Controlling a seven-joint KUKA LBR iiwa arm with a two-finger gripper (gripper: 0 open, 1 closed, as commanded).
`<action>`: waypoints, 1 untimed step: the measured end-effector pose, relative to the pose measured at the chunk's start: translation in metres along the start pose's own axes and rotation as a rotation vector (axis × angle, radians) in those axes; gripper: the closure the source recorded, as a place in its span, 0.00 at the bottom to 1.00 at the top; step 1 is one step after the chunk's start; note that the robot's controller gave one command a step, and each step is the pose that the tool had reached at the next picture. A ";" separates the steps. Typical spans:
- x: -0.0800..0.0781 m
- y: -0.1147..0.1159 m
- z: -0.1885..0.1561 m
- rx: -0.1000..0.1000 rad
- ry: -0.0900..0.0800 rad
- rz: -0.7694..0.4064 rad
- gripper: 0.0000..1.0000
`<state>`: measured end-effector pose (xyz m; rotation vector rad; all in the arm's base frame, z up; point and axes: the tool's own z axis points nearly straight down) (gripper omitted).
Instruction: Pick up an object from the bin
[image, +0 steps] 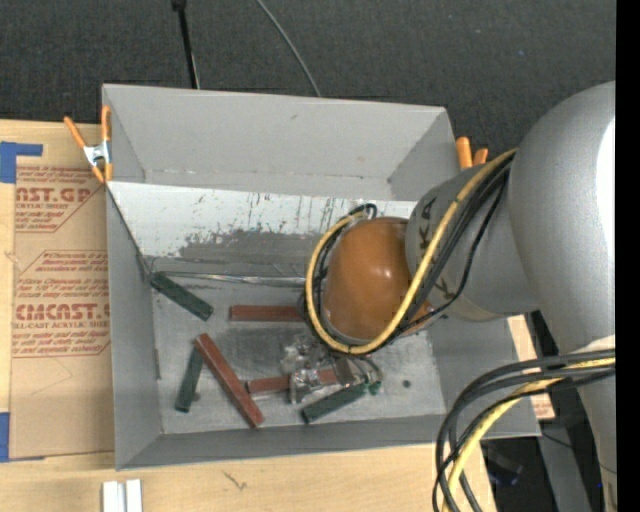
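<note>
Nothing is seen lifted out of the bin (270, 140) yet, so the pick is judged to be at its grasping stage, with closing, lifting and carrying clear left to do. The gripper (318, 375) is seen low over the bin's floor, under the arm's orange cover (368, 278). Whether it is open or closed cannot be told, as its metal parts are crowded together. No thing can be made out held in it. Just beside the gripper, on its near side, a dark green bar (338, 400) is laid slantwise, seemingly touching it. Just beside the gripper toward the view's left, a short red-brown bar (263, 385) is laid flat. Either could be the one to be taken, and which cannot be settled. Farther left of the gripper a long red-brown bar (229, 379) is laid diagonally, and another red-brown bar (265, 313) is found beyond the gripper, well apart.
</note>
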<state>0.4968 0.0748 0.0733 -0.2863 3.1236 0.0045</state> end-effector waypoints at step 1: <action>-0.009 -0.009 -0.146 0.002 0.003 0.008 1.00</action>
